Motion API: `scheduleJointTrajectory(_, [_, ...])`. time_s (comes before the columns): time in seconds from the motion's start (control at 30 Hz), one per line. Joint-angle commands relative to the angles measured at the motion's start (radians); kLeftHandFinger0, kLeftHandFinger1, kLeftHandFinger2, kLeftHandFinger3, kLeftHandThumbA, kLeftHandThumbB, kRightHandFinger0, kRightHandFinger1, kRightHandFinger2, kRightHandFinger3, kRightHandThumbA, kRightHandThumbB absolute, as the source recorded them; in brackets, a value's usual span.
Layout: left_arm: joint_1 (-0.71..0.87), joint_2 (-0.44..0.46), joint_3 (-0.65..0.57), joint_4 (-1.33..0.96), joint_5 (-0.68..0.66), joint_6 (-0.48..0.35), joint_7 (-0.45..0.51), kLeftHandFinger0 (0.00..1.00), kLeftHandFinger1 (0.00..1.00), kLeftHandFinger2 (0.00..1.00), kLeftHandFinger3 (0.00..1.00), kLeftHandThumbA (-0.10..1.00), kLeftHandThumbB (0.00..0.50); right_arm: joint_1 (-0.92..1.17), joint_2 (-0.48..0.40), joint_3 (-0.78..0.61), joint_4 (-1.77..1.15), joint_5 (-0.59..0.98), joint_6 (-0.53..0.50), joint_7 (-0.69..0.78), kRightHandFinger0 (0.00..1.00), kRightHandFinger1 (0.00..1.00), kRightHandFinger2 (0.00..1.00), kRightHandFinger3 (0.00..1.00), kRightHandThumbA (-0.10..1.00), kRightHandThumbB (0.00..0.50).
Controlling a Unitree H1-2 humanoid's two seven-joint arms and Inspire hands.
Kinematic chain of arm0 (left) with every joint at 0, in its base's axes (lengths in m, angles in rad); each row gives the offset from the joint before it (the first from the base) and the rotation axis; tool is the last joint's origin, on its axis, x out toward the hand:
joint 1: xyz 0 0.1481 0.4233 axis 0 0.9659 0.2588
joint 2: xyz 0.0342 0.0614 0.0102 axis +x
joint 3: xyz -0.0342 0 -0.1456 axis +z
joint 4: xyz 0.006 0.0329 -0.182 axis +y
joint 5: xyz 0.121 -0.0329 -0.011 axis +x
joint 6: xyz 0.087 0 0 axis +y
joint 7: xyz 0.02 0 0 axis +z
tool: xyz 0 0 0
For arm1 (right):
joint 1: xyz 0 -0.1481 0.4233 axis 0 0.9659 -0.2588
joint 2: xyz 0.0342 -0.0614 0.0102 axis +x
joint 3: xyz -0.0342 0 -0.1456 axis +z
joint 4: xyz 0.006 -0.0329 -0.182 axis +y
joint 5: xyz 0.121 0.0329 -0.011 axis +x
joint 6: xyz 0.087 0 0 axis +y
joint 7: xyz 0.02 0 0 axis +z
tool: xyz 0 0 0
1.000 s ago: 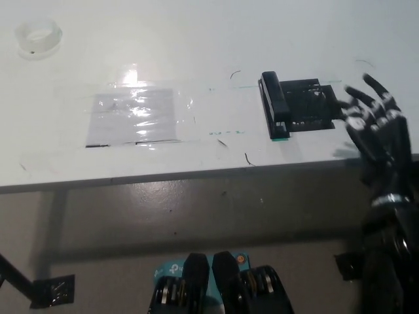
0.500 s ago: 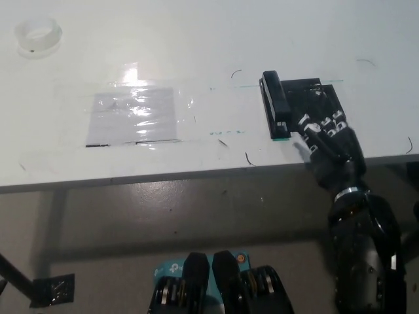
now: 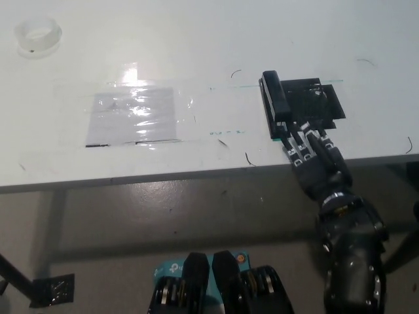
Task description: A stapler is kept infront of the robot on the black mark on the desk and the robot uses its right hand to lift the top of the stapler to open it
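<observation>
At the desk's [image 3: 196, 39] near edge, right hand [image 3: 315, 160], fingers [image 3: 302, 145] narrowly spread, empty, just beside the stapler [image 3: 275, 103].

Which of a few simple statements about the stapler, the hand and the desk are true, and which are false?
1. The stapler lies on a black mark. True.
2. The black right hand reaches to the stapler's near end. True.
3. The roll of tape sits beside the stapler. False: it lies at the desk's far left corner.
4. The white left hand holds the stapler. False: it is out of view.
5. The stapler's top stands lifted wide. False: it looks closed.
</observation>
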Motion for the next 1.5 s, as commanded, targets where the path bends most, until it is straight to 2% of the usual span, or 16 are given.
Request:
scheduleJointTrajectory(0.0, [-0.001,0.009,0.000,-0.015,-0.007,-0.040,-0.002,0.43,0.49,0.63,0.82,1.00,0.210,-0.078,0.030,-0.030,0.007,0.101,0.007,-0.083,0.77,0.83,0.88,1.00,1.00,0.000])
scheduleJointTrajectory(0.1, [-0.001,0.012,-0.002,-0.010,-0.014,-0.040,-0.011,0.44,0.50,0.64,0.83,1.00,0.225,-0.109,0.037,-0.057,0.034,0.102,0.006,-0.084,0.79,0.84,0.90,1.00,1.00,0.000])
scheduleJointTrajectory(0.3, [0.004,0.008,-0.003,-0.017,-0.008,-0.038,-0.002,0.44,0.50,0.65,0.83,1.00,0.213,-0.149,0.033,-0.076,0.080,0.101,-0.016,-0.073,0.81,0.84,0.90,1.00,1.00,0.000])
scheduleJointTrajectory(0.4, [0.002,0.007,-0.004,-0.017,0.003,-0.035,0.009,0.43,0.48,0.63,0.83,1.00,0.217,-0.160,0.031,-0.086,0.095,0.100,-0.023,-0.075,0.82,0.84,0.93,1.00,1.00,0.000])
scheduleJointTrajectory(0.47, [-0.001,0.008,-0.006,-0.013,0.001,-0.042,0.003,0.45,0.51,0.66,0.85,1.00,0.207,-0.169,0.023,-0.091,0.106,0.091,-0.027,-0.083,0.83,0.87,0.97,1.00,1.00,0.000])
scheduleJointTrajectory(0.63, [-0.005,0.008,-0.003,-0.010,-0.005,-0.038,0.005,0.46,0.51,0.64,0.84,1.00,0.219,-0.160,0.019,-0.097,0.114,0.083,-0.025,-0.085,0.83,0.89,0.95,1.00,1.00,0.000])
scheduleJointTrajectory(0.77, [-0.009,0.014,-0.003,-0.008,-0.008,-0.041,-0.002,0.49,0.53,0.67,0.87,1.00,0.255,-0.154,0.020,-0.100,0.112,0.076,-0.025,-0.102,0.81,0.87,0.93,1.00,1.00,0.000])
scheduleJointTrajectory(0.9, [-0.016,0.010,-0.003,-0.006,-0.004,-0.046,0.004,0.49,0.53,0.64,0.84,1.00,0.260,-0.149,0.024,-0.107,0.112,0.079,-0.028,-0.109,0.78,0.86,0.92,1.00,1.00,0.000])
scheduleJointTrajectory(0.97, [-0.020,0.009,-0.002,-0.003,-0.007,-0.045,0.003,0.49,0.52,0.63,0.84,1.00,0.252,-0.147,0.027,-0.111,0.116,0.075,-0.034,-0.113,0.76,0.84,0.89,1.00,1.00,0.000])
scheduleJointTrajectory(1.0, [-0.020,0.009,-0.002,-0.004,-0.007,-0.045,0.003,0.48,0.51,0.62,0.83,1.00,0.255,-0.147,0.027,-0.111,0.116,0.076,-0.034,-0.114,0.79,0.88,0.94,1.00,1.00,0.000])
scheduleJointTrajectory(1.03, [-0.019,0.012,-0.002,-0.005,-0.007,-0.050,0.001,0.50,0.53,0.65,0.85,1.00,0.239,-0.136,0.032,-0.107,0.120,0.065,-0.040,-0.114,0.72,0.82,0.89,1.00,1.00,0.000])
scheduleJointTrajectory(1.17, [-0.019,0.017,-0.005,-0.005,0.001,-0.050,0.001,0.48,0.54,0.69,0.88,1.00,0.218,-0.102,0.044,-0.101,0.106,0.065,-0.037,-0.112,0.75,0.83,0.92,1.00,1.00,0.000])
scheduleJointTrajectory(1.3, [-0.019,0.014,-0.001,-0.011,-0.005,-0.044,0.003,0.45,0.51,0.65,0.86,1.00,0.204,-0.087,0.049,-0.099,0.100,0.073,-0.031,-0.112,0.80,0.87,0.96,1.00,1.00,0.000])
scheduleJointTrajectory(1.47, [-0.016,0.012,-0.002,-0.005,-0.007,-0.052,-0.001,0.47,0.51,0.66,0.86,1.00,0.231,-0.096,0.042,-0.098,0.138,0.056,-0.050,-0.116,0.78,0.85,0.93,1.00,1.00,0.000])
